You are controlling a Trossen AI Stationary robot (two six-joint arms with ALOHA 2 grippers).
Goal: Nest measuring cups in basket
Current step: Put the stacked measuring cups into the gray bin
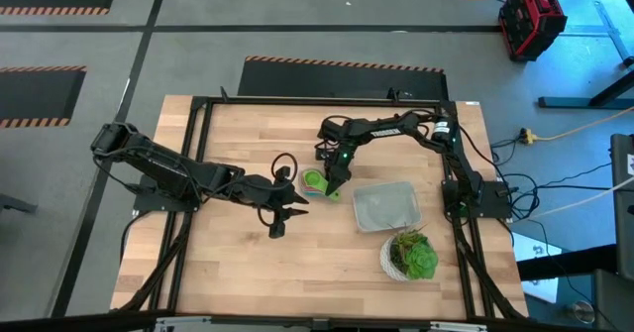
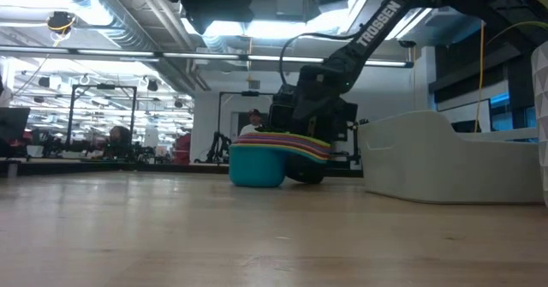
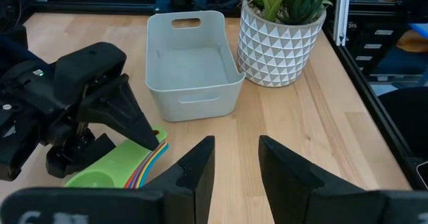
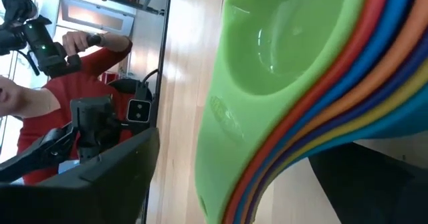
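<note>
The measuring cups [image 1: 315, 180] stand nested in one stack on the table, just left of the basket [image 1: 386, 206]. A green cup [image 4: 281, 63] is on top and a teal one [image 2: 255, 169] at the bottom rests on the wood. Their handles [image 3: 152, 158] fan out to one side. My right gripper [image 1: 333, 185] is open, low at the stack, with one finger [image 4: 100, 177] beside the green cup and the other [image 4: 374, 177] under the fanned handles. My left gripper [image 3: 236, 164] is open and holds nothing, raised above the table to the left of the stack [image 1: 278, 225]. The light-grey basket [image 3: 190, 63] holds nothing. My right gripper has its fingers on either side of the stack's handle end [image 4: 314, 137], coming in low from the table's far side. Bare wood shows between one finger and the green cup. Whether the other finger touches the handles, I cannot tell. The stack rests on the table.
A white patterned pot with a green plant [image 1: 408, 255] stands near the basket's near right corner. A black frame runs round the table's edge [image 3: 361, 63]. Bare wood lies to the left and toward the near edge. A person in red [image 4: 60, 97] stands beyond the table.
</note>
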